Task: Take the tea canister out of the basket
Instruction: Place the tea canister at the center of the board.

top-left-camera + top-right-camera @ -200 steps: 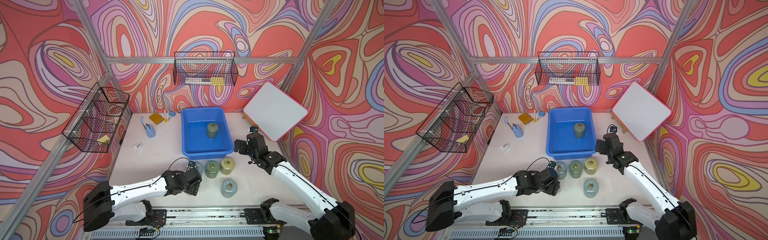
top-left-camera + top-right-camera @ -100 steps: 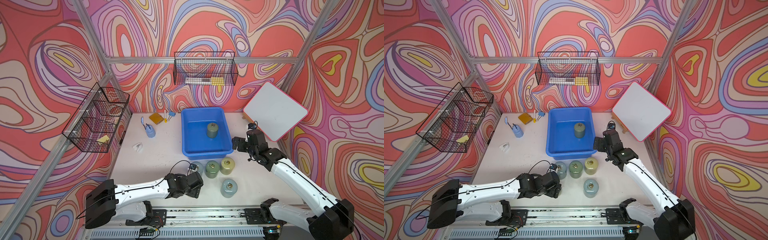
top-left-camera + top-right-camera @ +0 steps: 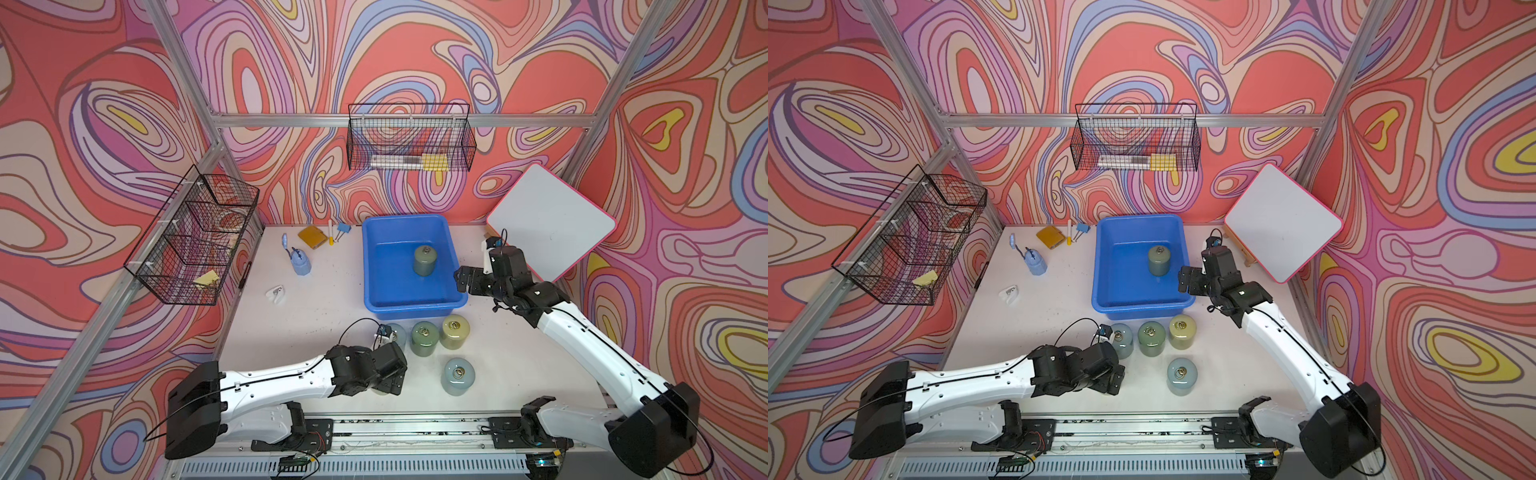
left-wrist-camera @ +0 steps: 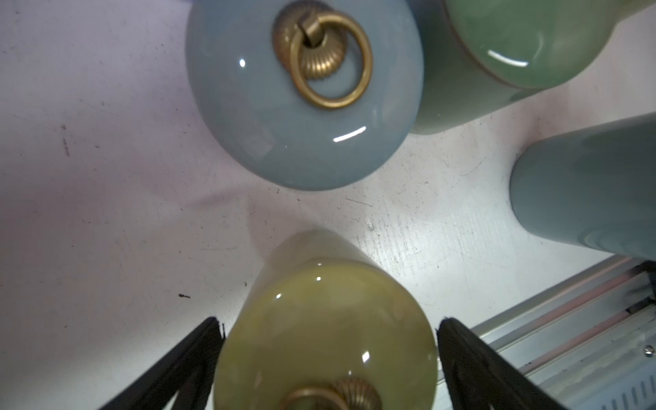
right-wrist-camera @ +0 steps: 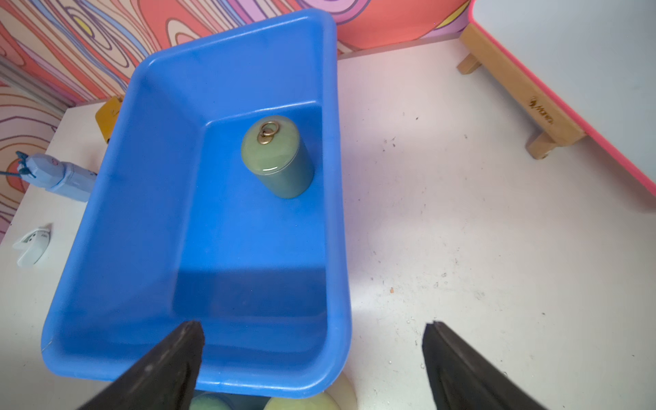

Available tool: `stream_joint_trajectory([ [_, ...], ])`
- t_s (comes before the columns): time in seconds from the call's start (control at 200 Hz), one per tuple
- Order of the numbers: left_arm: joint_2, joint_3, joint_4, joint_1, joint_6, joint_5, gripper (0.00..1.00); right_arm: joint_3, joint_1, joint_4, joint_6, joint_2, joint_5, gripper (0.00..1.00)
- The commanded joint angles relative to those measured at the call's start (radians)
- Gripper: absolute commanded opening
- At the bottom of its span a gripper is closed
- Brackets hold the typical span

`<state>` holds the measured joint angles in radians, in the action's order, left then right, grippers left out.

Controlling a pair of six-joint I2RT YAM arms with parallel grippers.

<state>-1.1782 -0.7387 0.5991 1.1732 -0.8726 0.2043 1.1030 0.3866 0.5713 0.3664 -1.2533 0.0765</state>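
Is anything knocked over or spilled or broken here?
Nothing is spilled or broken. The canister in the basket stands upright. Only the white board looks odd: it leans at a slant on its wooden feet.

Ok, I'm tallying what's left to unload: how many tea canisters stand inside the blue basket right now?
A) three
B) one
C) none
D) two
B: both top views and the right wrist view show a single green tea canister standing upright on the floor of the basket, with nothing else inside it.
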Motion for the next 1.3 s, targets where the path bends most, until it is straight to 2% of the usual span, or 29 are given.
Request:
stream_joint_trajectory([
  [0.0,0.08,-0.024,0.062,0.007,-0.017,0.033,0.99,0.075,-0.003,0.068,-0.031,-0.062,-0.095,0.98],
  [0.25,0.214,-0.042,0.125,0.005,0.034,0.137,0.99,0.238,0.015,0.192,-0.03,-0.244,-0.135,0.97],
  [0.431,0.249,-0.065,0.154,-0.051,0.101,0.232,0.99,0.361,0.07,0.252,-0.016,-0.371,-0.066,0.97],
  [0.661,0.317,0.009,-0.017,-0.248,0.256,0.199,0.99,0.526,0.113,0.293,-0.005,-0.544,0.017,0.98],
  [0.921,0.31,0.087,-0.218,-0.467,0.394,0.123,0.99,0.71,0.115,0.318,0.004,-0.737,0.071,0.98],
  [1.081,0.299,0.156,-0.371,-0.525,0.472,0.133,0.99,0.823,0.113,0.345,0.03,-0.859,0.12,0.98],
  [1.292,0.306,0.212,-0.438,-0.538,0.511,0.156,0.99,0.949,0.077,0.368,0.063,-0.977,0.104,0.98],
])
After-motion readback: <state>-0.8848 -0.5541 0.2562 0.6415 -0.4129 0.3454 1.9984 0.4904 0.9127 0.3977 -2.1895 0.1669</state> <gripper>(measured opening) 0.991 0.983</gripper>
